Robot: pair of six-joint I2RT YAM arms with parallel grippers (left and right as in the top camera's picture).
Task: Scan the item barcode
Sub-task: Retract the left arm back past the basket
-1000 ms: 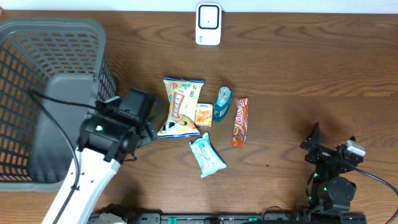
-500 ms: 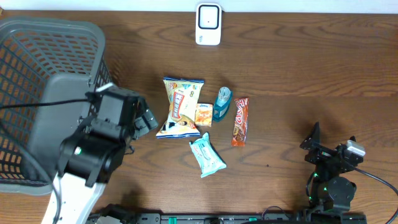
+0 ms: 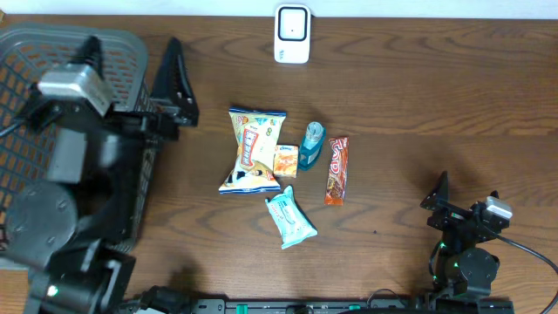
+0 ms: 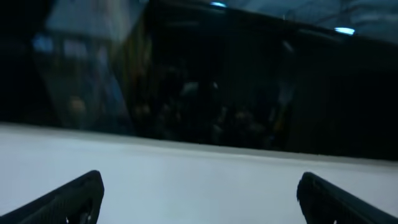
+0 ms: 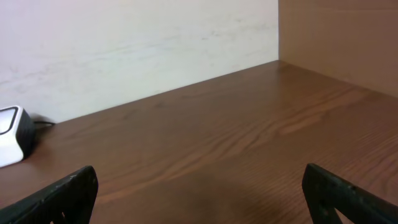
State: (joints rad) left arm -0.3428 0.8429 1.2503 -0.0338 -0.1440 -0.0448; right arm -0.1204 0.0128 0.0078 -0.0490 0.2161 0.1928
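At mid-table the chip bag point(image 3: 251, 150) lies unpicked, well short of the scanner point(image 3: 292, 33); left gripper point(image 4: 199, 199) (high over the basket point(image 3: 26, 105)) and right gripper point(image 3: 466, 199) both gape empty. Grasping it comes next, I'd judge.

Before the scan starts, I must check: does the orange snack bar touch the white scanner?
No, the orange snack bar lies apart from the white scanner, with bare table between them.

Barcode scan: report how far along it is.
Done: nothing visible. The snack bag, tissue pack and candy bar lie grouped on the table, away from the scanner. In hand: nothing; the left gripper and right gripper are both open and empty. Left: pick an item and present its barcode to the scanner.
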